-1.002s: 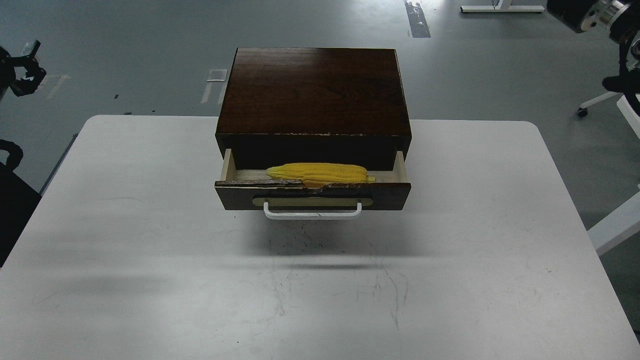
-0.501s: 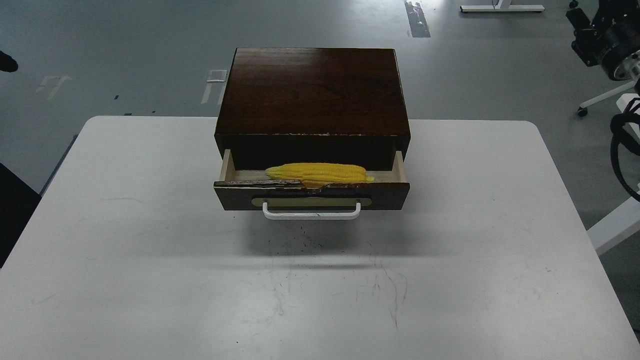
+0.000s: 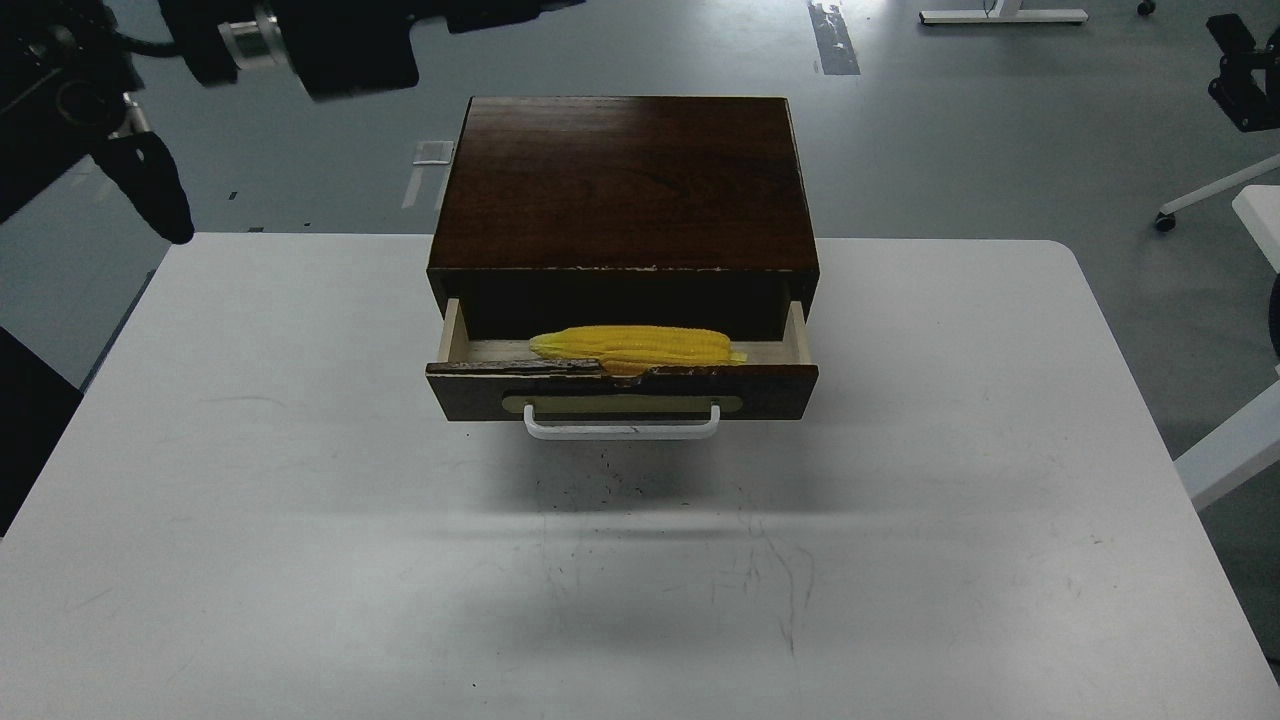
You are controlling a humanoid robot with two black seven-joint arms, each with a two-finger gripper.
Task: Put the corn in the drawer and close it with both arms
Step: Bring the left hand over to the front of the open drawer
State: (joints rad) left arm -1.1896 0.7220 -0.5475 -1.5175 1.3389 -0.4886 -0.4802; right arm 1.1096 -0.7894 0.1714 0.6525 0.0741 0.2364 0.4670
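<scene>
corn [image 3: 638, 346] lying inside drawer [image 3: 620, 391], which is standing open awaiting your push | left arm [image 3: 300, 40], right arm [image 3: 1240, 75]: grip state untellable

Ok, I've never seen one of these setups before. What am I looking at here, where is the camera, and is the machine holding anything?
The camera sits in a humanoid robot's head, looking forward and down at a white table. The black shapes at the top left are parts of its left arm, coming in from that side; the dark piece at the top right edge belongs to its right arm. Both hang above and away from the table, and the picture does not show whether either gripper is open or shut. Nothing is seen held.

On the table stands a dark brown wooden box with one drawer, pulled partly out. It has a white bar handle. A yellow corn lies lengthwise inside the drawer. So the corn is in; the drawer is not yet closed.
</scene>
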